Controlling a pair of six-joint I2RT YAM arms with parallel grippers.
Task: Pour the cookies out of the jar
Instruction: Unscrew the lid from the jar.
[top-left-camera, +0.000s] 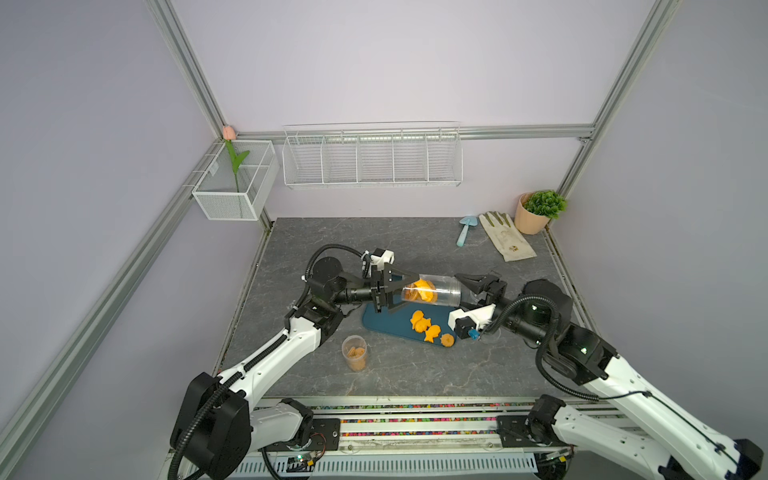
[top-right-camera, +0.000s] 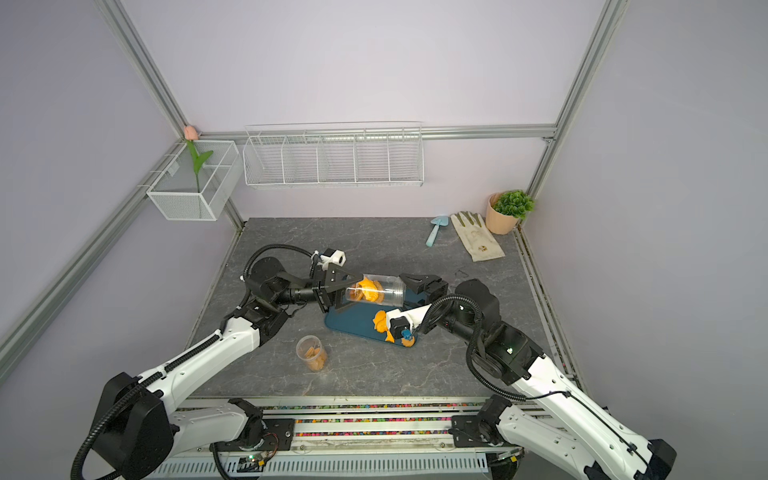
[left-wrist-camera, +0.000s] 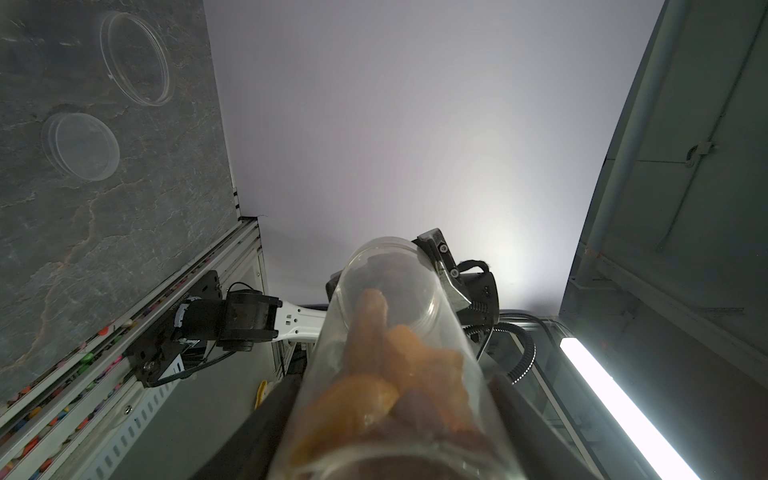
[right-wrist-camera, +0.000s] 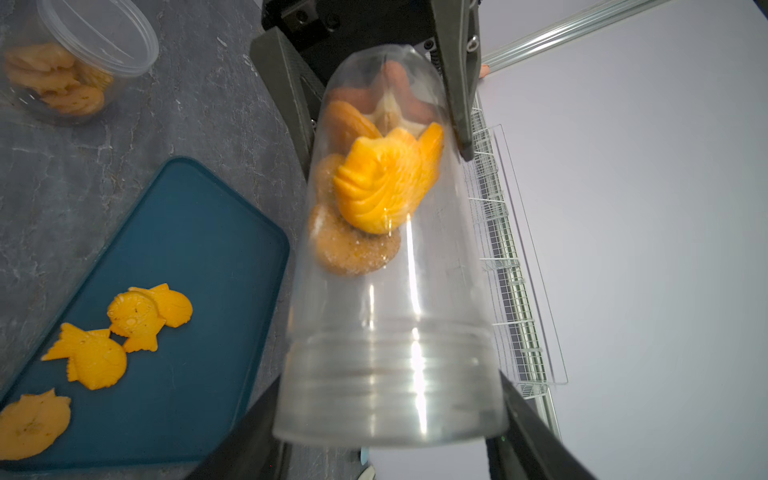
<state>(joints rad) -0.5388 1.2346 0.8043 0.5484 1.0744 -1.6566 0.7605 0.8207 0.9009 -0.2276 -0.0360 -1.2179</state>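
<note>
The clear jar (top-left-camera: 442, 293) lies level above the tray (top-left-camera: 386, 322), the left gripper (top-left-camera: 411, 291) jaws still open around its base end and the right gripper (top-left-camera: 460, 291) jaws clamped on its threaded mouth; it looks light, stiff and slick, with cookies (top-left-camera: 419, 290) bunched at the base, so firm end grips seem wise.

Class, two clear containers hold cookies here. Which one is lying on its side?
The tall jar, held horizontal in the air above the teal tray. The short tub stands upright on the table, its mouth facing up.
</note>
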